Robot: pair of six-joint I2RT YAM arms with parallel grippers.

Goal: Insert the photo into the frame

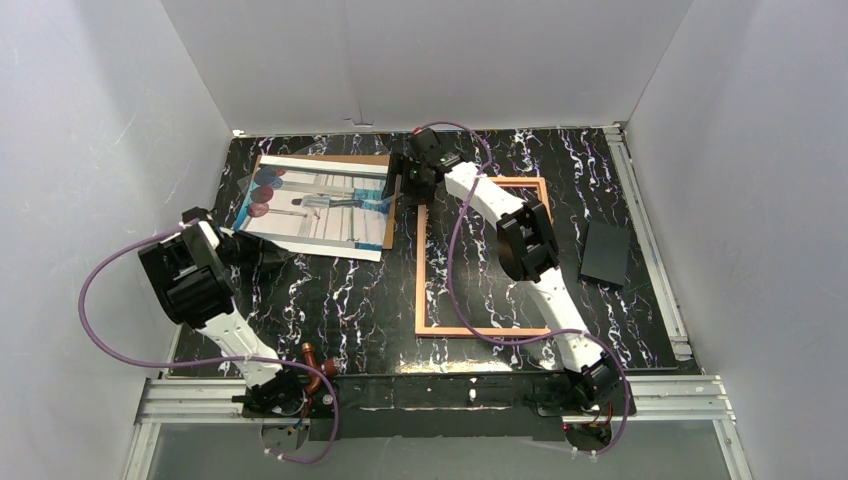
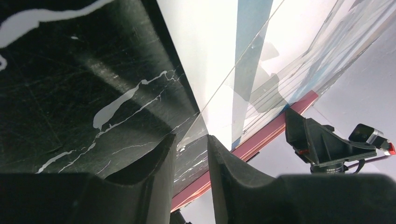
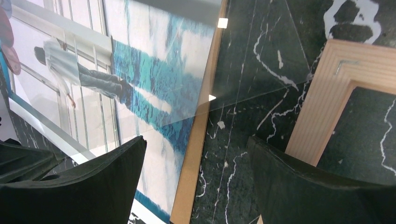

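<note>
The photo (image 1: 320, 205) lies on a brown board (image 1: 389, 200) left of the frame (image 1: 450, 332), only dark surface (image 1: 350, 300) shows inside the frame, right fingers (image 3: 93, 182) are spread wide, and I cannot tell whether the left fingers (image 2: 149, 172) grip anything.

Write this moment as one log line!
left gripper: jaws narrow, by photo corner | right gripper: open near photo | frame: empty

Top view: even, diffuse light, soft shadows on desk (image 1: 340, 300), sharp throughout. Left wrist: photo (image 2: 205, 46) just ahead of left end effector (image 2: 191, 140) blown out white; fingers (image 2: 149, 163) dark and soft. Right wrist: photo sharp ahead-left of right end effector (image 3: 196, 142), faint glare and small glints on pane (image 3: 261, 60), near fingers blurred.
</note>
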